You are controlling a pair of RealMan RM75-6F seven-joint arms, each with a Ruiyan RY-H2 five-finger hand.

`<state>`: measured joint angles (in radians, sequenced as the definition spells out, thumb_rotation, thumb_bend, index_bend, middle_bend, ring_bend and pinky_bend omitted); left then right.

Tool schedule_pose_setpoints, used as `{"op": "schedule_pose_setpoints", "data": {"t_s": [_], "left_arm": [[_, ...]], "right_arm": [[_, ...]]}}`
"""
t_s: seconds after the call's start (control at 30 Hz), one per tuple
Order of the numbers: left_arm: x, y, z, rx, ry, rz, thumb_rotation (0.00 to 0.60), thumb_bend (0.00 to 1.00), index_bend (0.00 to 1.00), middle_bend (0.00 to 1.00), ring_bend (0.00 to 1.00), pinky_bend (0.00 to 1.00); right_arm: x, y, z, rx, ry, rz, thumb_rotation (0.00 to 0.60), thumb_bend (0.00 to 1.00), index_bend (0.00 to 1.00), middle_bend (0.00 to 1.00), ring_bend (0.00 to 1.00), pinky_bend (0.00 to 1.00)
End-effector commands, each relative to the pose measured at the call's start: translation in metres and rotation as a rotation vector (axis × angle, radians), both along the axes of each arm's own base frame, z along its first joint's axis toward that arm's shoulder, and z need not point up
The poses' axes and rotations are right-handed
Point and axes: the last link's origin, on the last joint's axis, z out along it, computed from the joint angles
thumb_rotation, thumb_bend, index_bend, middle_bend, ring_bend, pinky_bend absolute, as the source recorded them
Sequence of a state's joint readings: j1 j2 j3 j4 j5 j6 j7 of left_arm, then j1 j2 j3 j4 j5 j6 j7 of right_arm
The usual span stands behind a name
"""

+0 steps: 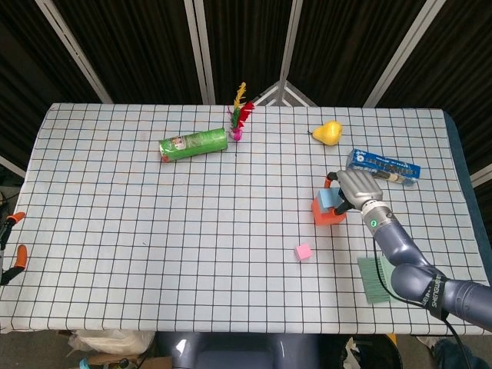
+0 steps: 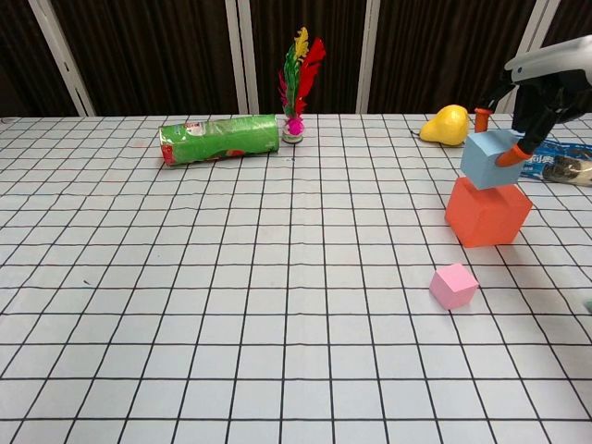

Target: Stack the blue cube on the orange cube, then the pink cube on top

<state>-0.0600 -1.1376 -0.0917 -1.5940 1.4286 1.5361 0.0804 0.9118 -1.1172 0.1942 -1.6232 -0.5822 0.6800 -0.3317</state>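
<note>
Holding the smooth light-blue cube [image 2: 493, 158] in its orange-tipped fingers [image 2: 509, 158], the right hand [image 1: 357, 188] keeps it on top of the big, boxy orange cube [image 2: 487, 212]. Near the orange cube, on the checked tablecloth [image 2: 231, 305], sits a small pink cube [image 2: 453, 285].

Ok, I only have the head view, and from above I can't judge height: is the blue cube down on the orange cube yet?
Observer: In the chest view the blue cube meets the top of the orange cube, with no gap I can see.
Operator: Sitting flat?
Observer: Hard to tell; it sits toward the back part of that top.
Operator: And the hand?
Observer: The right hand pinches the cube, with one orange fingertip on its near right face.
</note>
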Motion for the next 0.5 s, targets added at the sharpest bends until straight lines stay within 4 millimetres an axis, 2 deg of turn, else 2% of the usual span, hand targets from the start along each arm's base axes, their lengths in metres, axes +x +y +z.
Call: {"op": "schedule_pose_setpoints", "data": {"t_s": [0.03,0.5], "left_arm": [[0.0003,-0.0002,0.0,0.002,0.0,-0.001,0.6,0.56,0.17,0.04,0.0,0.0],[-0.0007,0.0008,0.0,0.001,0.002,0.005,0.6,0.56,0.17,0.04,0.0,0.0]], "right_arm": [[-0.0018,-0.0007,-0.0012,-0.008,-0.003,0.002,0.6,0.3,0.48,1.0,1.0,0.91],[-0.0098,-0.0018,-0.0043,0.002,-0.001,-0.014,0.6,0.3,0.48,1.0,1.0,0.91]]}}
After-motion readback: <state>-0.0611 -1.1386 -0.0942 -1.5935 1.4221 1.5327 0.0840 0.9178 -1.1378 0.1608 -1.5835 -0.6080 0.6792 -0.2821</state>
